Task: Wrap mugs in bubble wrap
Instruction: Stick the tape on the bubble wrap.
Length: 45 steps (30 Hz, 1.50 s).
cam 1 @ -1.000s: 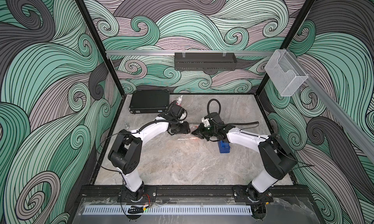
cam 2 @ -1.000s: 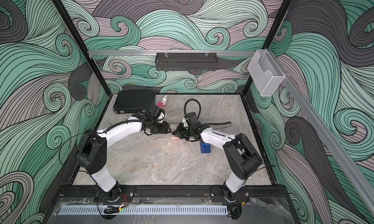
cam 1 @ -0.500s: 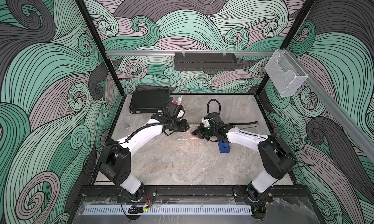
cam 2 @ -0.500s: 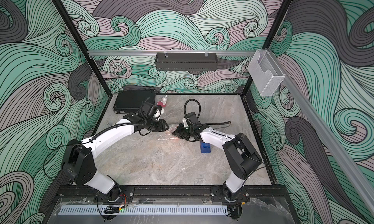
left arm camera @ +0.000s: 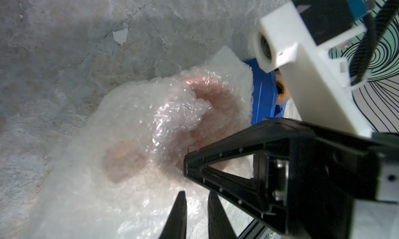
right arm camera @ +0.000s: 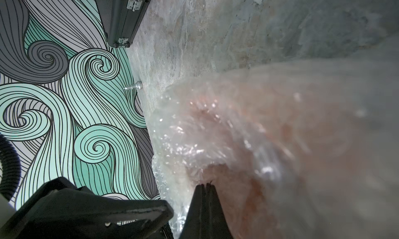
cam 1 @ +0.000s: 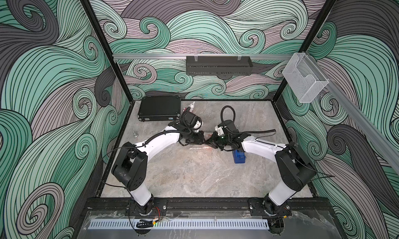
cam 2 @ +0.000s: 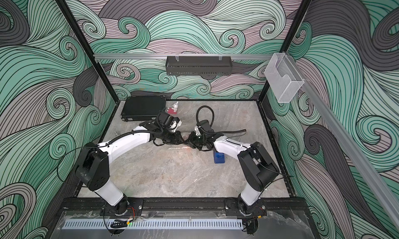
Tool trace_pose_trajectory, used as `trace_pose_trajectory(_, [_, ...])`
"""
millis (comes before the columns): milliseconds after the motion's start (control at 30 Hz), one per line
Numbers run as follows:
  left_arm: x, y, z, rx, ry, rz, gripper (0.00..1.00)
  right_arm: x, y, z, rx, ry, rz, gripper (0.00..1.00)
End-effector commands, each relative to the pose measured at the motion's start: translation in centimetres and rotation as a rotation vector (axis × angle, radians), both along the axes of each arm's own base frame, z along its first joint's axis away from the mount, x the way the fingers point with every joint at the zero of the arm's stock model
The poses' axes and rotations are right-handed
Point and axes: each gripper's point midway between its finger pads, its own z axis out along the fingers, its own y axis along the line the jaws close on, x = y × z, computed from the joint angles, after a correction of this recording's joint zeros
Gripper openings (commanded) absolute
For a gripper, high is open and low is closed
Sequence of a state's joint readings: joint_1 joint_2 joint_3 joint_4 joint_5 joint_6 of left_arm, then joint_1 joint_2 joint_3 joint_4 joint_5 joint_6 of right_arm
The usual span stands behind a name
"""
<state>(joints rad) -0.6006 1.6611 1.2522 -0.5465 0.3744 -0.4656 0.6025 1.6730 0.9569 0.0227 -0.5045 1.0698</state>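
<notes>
The orange mug (left arm camera: 216,95) lies on the table under the bubble wrap (left arm camera: 121,158) and shows through it as a pink-orange rim and body, also in the right wrist view (right arm camera: 280,140). In both top views the wrap is only a faint glint (cam 1: 197,148) (cam 2: 179,148) between the two grippers. My right gripper (right arm camera: 205,185) is shut, its tips pinching the wrap against the mug's side. My left gripper (left arm camera: 197,193) faces it tip to tip (cam 1: 204,140), with a narrow gap between its fingers and the wrap's edge showing in that gap.
A blue tape dispenser (cam 1: 238,159) stands under the right arm, against the wrap. A black case (cam 1: 159,108) and a small red-and-white figurine (cam 1: 191,106) sit at the back left. A small silver piece (cam 1: 135,134) stands near the left wall.
The left arm has moved its gripper only a little, close by the right gripper, and its jaws have narrowed. The right arm has not moved.
</notes>
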Motion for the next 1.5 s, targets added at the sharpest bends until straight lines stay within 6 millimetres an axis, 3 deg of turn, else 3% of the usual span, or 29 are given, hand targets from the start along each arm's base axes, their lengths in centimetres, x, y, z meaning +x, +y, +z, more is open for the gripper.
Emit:
trace_pose_trajectory(0, [-0.7,-0.8,0.2,-0.018,0.022,-0.029,0.19,-0.2,0.4,0.0,-0.001,0.005,0.028,0.00])
trace_pose_trajectory(667, [-4.3,-0.2,-2.9,0.044,0.071,-0.040,0.19,-0.1,0.3,-0.1,-0.015,0.000,0.031,0.00])
trace_pose_trajectory(767, [-4.5,0.3,-2.1,0.055,0.046,-0.029,0.19,-0.1,0.3,-0.2,-0.016,0.001,0.032,0.00])
trace_pose_trajectory(1033, [-4.6,1.7,2.8,0.026,-0.071,0.004,0.18,-0.1,0.4,-0.1,-0.013,0.002,0.035,0.00])
trace_pose_trajectory(1200, [-3.3,0.9,4.0,-0.021,-0.135,0.015,0.17,0.0,0.5,0.2,-0.006,-0.003,0.033,0.00])
trace_pose_trajectory(1467, [-2.3,-2.3,1.9,-0.021,-0.009,-0.068,0.13,-0.1,0.6,0.3,-0.001,0.000,0.042,0.00])
